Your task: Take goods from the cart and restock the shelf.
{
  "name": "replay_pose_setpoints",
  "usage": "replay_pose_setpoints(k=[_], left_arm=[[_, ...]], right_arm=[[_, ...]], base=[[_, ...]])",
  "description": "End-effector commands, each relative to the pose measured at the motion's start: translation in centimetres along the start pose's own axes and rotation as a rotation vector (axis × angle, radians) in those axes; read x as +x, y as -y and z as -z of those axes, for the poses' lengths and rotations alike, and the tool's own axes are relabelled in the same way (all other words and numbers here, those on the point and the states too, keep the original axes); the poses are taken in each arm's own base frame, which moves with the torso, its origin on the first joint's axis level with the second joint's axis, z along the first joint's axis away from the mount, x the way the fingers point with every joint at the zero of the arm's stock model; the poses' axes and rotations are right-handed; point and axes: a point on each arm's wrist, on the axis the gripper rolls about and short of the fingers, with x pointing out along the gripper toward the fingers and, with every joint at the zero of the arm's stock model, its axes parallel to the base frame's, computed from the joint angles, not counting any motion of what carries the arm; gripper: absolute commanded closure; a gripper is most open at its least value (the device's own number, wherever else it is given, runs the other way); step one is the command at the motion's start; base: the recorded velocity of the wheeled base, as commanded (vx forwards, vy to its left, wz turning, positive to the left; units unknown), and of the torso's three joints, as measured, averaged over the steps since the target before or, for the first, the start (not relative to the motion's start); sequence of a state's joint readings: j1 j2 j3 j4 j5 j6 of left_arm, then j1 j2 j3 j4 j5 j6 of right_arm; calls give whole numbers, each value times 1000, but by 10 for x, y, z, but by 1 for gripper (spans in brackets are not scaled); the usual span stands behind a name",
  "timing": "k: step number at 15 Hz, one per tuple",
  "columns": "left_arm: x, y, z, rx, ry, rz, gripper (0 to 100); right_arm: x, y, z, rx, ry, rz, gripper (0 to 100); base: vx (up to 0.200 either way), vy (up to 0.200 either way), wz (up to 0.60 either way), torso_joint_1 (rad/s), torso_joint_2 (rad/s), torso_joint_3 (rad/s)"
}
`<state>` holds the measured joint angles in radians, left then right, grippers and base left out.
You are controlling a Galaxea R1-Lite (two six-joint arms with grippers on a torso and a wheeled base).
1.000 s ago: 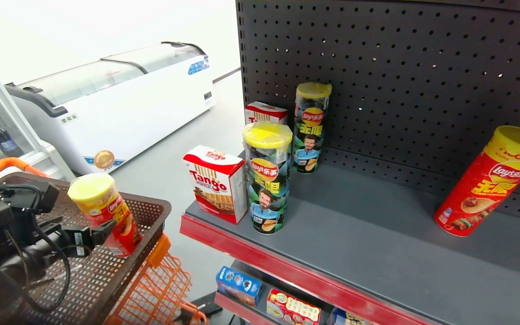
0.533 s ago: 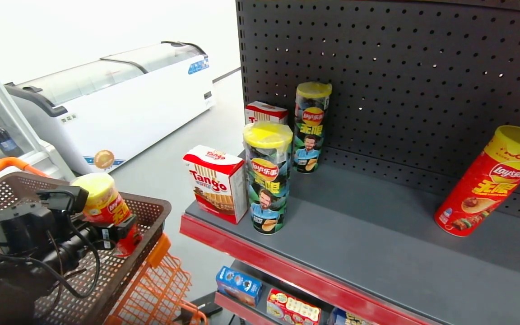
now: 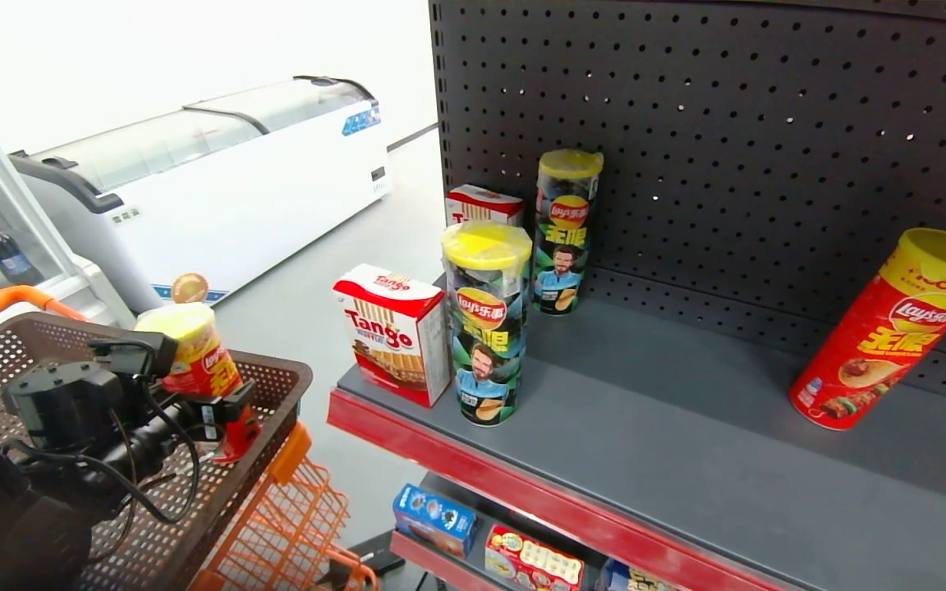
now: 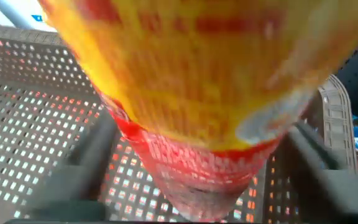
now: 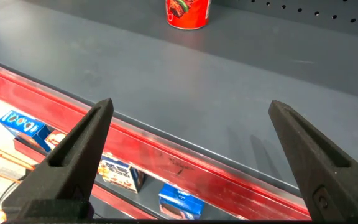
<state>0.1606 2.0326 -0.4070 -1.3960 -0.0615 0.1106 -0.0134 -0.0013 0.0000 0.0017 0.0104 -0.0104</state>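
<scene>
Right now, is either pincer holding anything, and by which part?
Not yet: the left pincer is closing around the red chip can's lower body, over the cart. The right pincer is open and empty.

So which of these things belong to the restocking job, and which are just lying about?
In the job: red chip can, between the left gripper's open fingers; brown cart; grey shelf.
Just about: green chip cans, wafer boxes and leaning red can, all already on the shelf; chest freezer; drink bottles; boxes on the lower shelf.
</scene>
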Motion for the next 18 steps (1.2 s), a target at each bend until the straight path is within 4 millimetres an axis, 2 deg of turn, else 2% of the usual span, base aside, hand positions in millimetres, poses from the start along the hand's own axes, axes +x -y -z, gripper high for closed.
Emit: replay_pose_setpoints(k=[1,3,6,7,8,11,12,14,16,18], left_arm=[[2,1,-2,7,9,3,100],[-2,1,-5,37,21,3,100],[-16,-1,-26,58,87,-3,100],[-31,2,-37,63,101,7,100],[-39,4,-41,64,100,13,100],[-90,8,-72,69,180,88,100],[-94,9,-75,70,193,94,100],[-113,14,-98,79,288,112,100],[-122,15,-115,82,323,120,100],[-134,23,-119,90,337,170,100]], right_arm=[[0,0,0,0,-1,0,0],[0,0,0,0,-1,0,0],[0,0,0,0,-1,0,0],[0,0,0,0,-1,0,0],[0,0,0,0,-1,0,0],[0,0,0,0,-1,0,0],[0,0,0,0,-1,0,0],[0,0,0,0,-1,0,0],[0,0,0,0,-1,0,0],[0,0,0,0,-1,0,0]], base=[[0,0,0,0,0,0],[0,0,0,0,0,0],[0,0,0,0,0,0],[0,0,0,0,0,0],[0,0,0,0,0,0],[0,0,0,0,0,0],[0,0,0,0,0,0],[0,0,0,0,0,0],[0,0,0,0,0,0],[0,0,0,0,0,0]])
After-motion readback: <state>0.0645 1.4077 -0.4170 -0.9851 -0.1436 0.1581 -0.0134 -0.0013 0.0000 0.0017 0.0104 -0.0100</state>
